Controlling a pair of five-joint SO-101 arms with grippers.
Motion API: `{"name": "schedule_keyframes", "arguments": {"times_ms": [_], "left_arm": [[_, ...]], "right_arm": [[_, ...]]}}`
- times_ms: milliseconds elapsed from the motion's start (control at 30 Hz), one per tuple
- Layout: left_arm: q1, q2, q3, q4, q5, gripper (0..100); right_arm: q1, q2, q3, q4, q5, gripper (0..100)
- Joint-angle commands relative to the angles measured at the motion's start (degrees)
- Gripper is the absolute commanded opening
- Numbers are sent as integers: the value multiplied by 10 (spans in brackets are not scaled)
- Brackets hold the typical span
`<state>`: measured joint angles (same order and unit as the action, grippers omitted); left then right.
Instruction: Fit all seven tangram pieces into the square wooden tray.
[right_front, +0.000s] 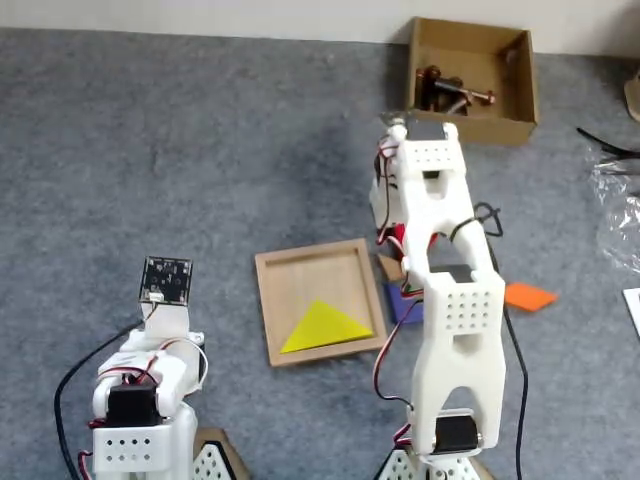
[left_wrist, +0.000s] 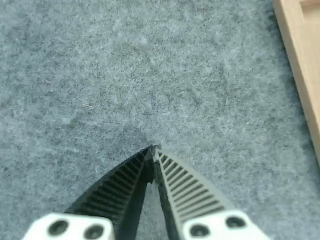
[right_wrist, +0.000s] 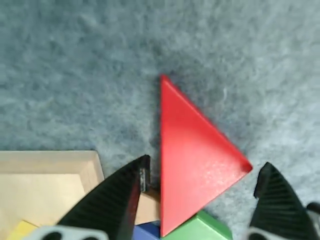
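Far left: left gripper (left_wrist: 152, 150) clenched tight over grey carpet (right_front: 150, 150), apart from wooden tray (right_front: 268, 300). Inside tray: yellow triangle (right_front: 322, 325), lying flat. Just right of tray: right gripper (right_wrist: 205, 166) spread wide, straddling red triangle (right_wrist: 192, 160) on carpet. Farther right: orange piece (right_front: 528, 296).

We observed a grey felt-like covering (right_front: 150, 150) across the whole work surface. A pale wall strip (right_front: 200, 15) bounded its far edge. An open cardboard box (right_front: 527, 80) stood there, with clear plastic (right_front: 620, 215) and black cable (right_front: 603, 146) nearby.
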<state>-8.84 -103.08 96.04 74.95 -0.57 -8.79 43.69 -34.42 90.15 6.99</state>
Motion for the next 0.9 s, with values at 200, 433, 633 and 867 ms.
{"name": "schedule_keyframes", "arguments": {"times_ms": [200,433,633,867], "left_arm": [[-6,1,12,3,3,6],[-6,1,12,3,3,6],[-6,1,12,3,3,6],[-6,1,12,3,3,6]], "right_arm": [[-5,-12,15,-24,4,318],[-6,13,12,-27,4,318],[-5,48,8,-23,4,318],[-5,44,8,-23,4,317]]}}
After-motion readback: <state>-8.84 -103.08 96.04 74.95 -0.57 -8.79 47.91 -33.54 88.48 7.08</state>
